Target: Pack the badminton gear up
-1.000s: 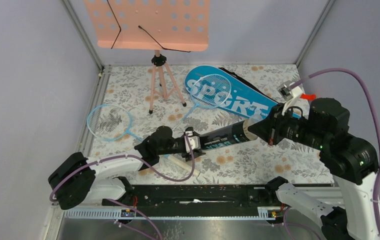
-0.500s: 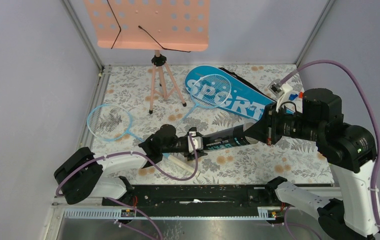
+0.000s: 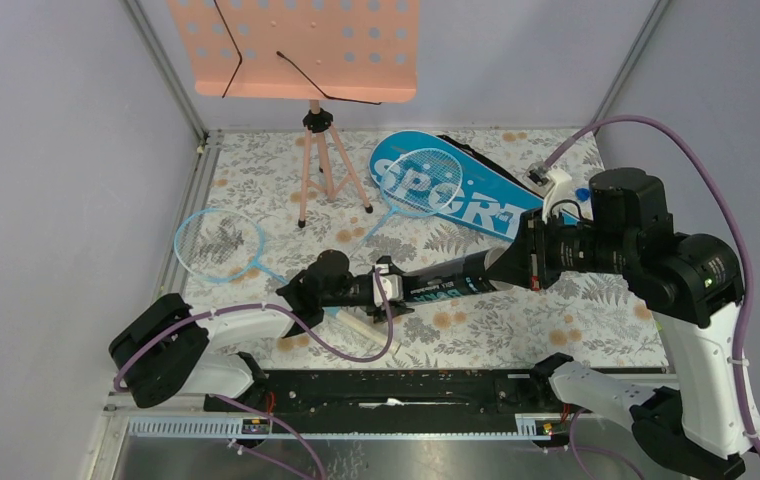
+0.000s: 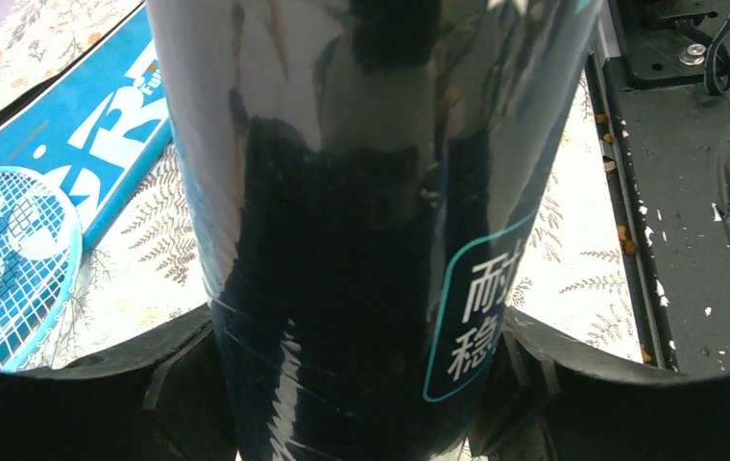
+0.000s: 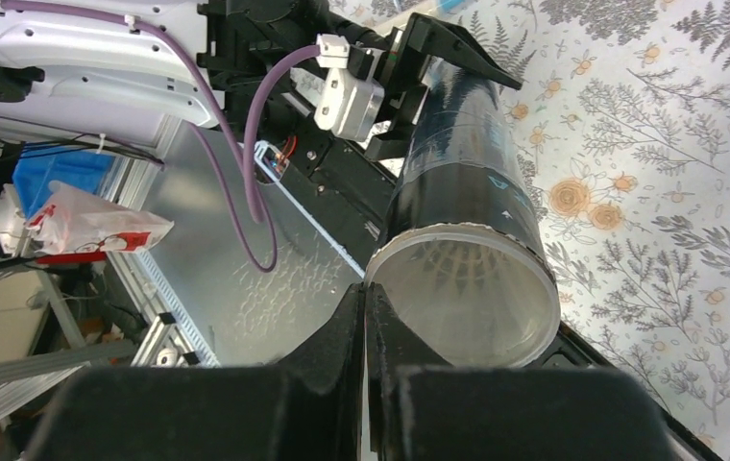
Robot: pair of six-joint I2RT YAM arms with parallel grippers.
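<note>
White-and-black arms [image 3: 701, 350], purple cables [image 3: 726, 215]

Enclosure: 3 plain lilac walls [image 3: 46, 150]; floral tablecloth [image 3: 576, 330]; peach perforated music stand [image 3: 296, 45] on tripod [image 3: 317, 123], at back; black rail [image 3: 406, 385], near edge; even light.

Fixed overhead camera, high on the near side, looks down over the whole floral-patterned table [image 3: 576, 330]. Left wrist camera faces right, pressed against a long glossy black lettered tube [image 4: 361, 240]. Right wrist camera faces near-left, close along that same tube.
</note>
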